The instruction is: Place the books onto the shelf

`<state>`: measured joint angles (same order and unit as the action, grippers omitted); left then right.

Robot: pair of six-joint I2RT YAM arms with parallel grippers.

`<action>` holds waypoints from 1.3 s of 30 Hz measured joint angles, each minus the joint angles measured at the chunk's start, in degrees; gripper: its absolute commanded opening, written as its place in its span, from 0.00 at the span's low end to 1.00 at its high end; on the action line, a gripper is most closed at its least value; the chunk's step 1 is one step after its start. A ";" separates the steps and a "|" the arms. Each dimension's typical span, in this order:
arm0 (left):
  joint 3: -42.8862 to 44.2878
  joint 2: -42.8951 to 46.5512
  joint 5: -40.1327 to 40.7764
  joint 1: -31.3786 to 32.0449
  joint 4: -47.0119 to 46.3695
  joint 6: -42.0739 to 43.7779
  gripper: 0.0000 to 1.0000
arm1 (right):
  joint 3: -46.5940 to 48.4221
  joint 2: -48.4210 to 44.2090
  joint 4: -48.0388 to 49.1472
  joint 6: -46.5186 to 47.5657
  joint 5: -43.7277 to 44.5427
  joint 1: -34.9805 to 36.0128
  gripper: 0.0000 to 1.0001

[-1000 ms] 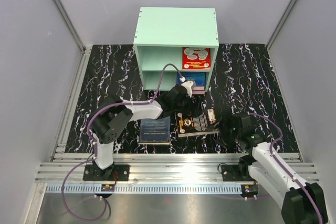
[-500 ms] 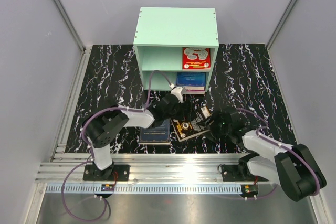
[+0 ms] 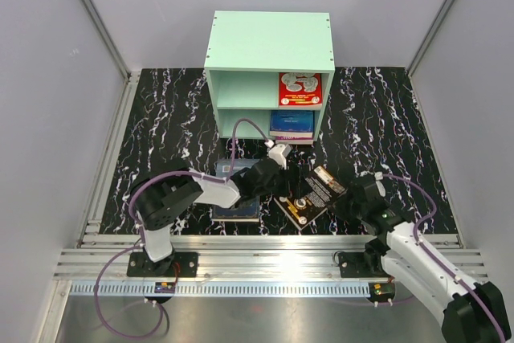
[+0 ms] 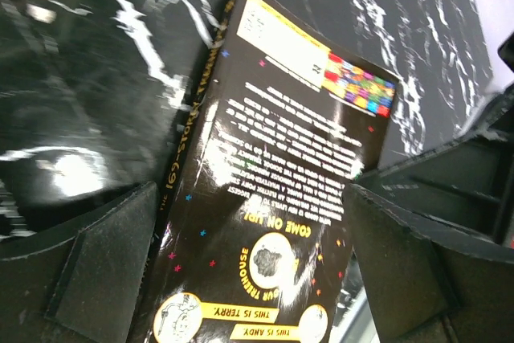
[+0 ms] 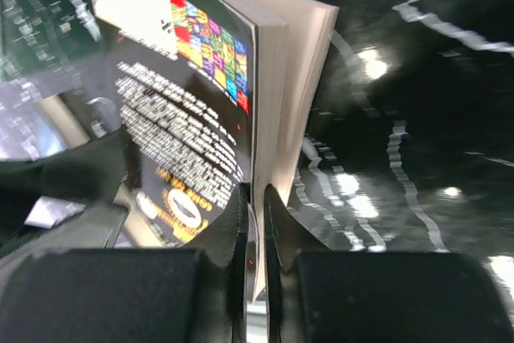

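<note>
The mint-green shelf [image 3: 269, 42] stands at the back. A red book [image 3: 299, 89] leans in its upper compartment and a blue book [image 3: 291, 124] lies in the lower one. A black book [image 3: 315, 192] sits tilted in front of the shelf, one edge raised. My right gripper [image 3: 342, 198] is shut on that raised edge [image 5: 255, 216], and the book's pages [image 5: 293, 62] fan out beyond the jaws. My left gripper [image 3: 285, 184] hangs open over the black book's back cover [image 4: 281, 174], one finger [image 4: 96, 267] on each side. A dark blue book [image 3: 239, 211] lies partly under the left arm.
The black marbled table top [image 3: 161, 126] runs left and right of the shelf. Grey walls close in three sides. An aluminium rail [image 3: 257, 251] with both arm bases edges the near side.
My right gripper closed on the black book's edge and turned and tipped the book. My left gripper moved nearer, away from the shelf, and came over the black book.
</note>
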<state>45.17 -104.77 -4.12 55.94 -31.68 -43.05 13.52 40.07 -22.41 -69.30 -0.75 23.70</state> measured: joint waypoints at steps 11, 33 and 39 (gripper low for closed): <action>0.09 -0.33 0.55 1.27 -0.76 -0.63 0.99 | 0.33 1.07 -0.76 2.38 1.75 -0.02 0.00; -10.60 -7.65 -21.86 0.33 -31.61 -17.44 0.99 | 16.41 -14.58 -20.46 6.54 0.00 0.31 0.00; -11.47 -15.02 -27.21 -2.10 -48.35 -29.29 0.99 | 19.78 -15.87 -20.79 6.54 -0.02 0.31 0.00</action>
<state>33.69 -119.79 -31.33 53.84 -80.03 -72.34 33.30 24.21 -43.20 -62.76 -0.78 24.01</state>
